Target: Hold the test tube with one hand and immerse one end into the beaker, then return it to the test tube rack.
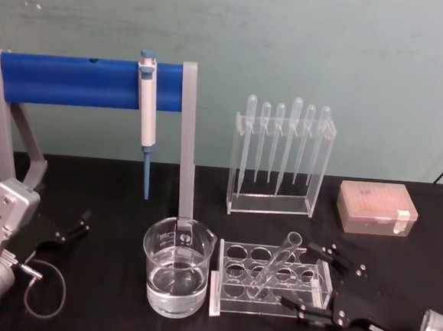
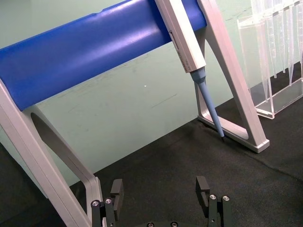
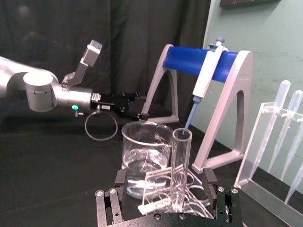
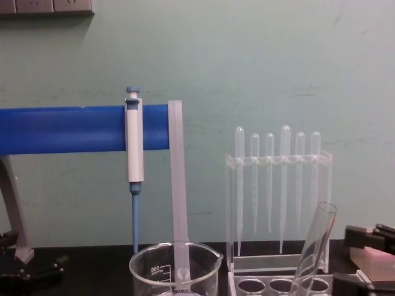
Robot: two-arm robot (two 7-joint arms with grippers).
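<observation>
Leaning in the rack (image 1: 314, 274) at lower centre-right of the head view, the tube (image 1: 275, 265) is tilting its rim up and rightward, its bottom blurring into the clear holes. The right claw (image 1: 297, 275) is hanging wide open at the rack's right end, just beside the tube and clear of it; its arm is running off the lower right corner. The beaker (image 1: 155, 256), holding water, is standing just left of the rack. The left claw (image 2: 159, 189) is sitting open at lower left, well apart. In the chest view, the bottom edge is cutting off both tube and beaker.
</observation>
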